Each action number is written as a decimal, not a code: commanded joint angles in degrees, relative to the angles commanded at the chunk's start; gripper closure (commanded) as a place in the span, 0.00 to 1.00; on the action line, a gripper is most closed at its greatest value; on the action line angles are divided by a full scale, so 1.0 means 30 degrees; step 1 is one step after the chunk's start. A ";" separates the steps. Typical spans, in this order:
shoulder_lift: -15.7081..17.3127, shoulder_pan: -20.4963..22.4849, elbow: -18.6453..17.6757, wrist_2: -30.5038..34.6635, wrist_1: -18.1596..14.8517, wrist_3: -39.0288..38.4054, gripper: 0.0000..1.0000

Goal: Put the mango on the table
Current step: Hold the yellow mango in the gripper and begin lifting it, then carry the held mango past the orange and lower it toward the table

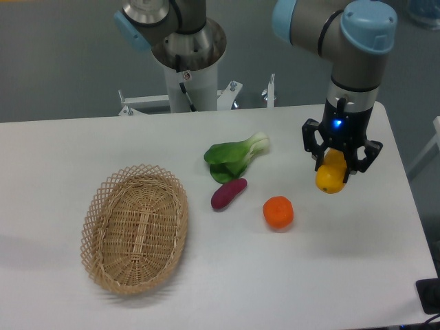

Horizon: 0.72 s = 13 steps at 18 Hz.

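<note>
The yellow mango (331, 177) hangs at the right side of the white table (357, 275), its lower end well clear of the surface. My gripper (335, 165) points down at a slight tilt and is shut on the mango's upper part, black fingers on either side. A blue light glows on the wrist above it.
An orange-red round fruit (278, 212) lies just left of the mango. A purple sweet potato (228, 193) and a green leafy vegetable (235, 157) sit mid-table. An oval wicker basket (135, 229) stands at the left. The table's right edge runs close to the gripper.
</note>
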 joint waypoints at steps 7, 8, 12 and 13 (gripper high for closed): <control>-0.1635 -0.0817 0.0671 0.0146 0.0847 -0.2250 0.45; -0.2163 -0.1023 0.0935 0.0146 0.1169 -0.2923 0.45; -0.4184 -0.2515 0.1640 0.0146 0.3041 -0.7108 0.45; -0.4682 -0.2926 0.1612 0.0146 0.3830 -0.8047 0.45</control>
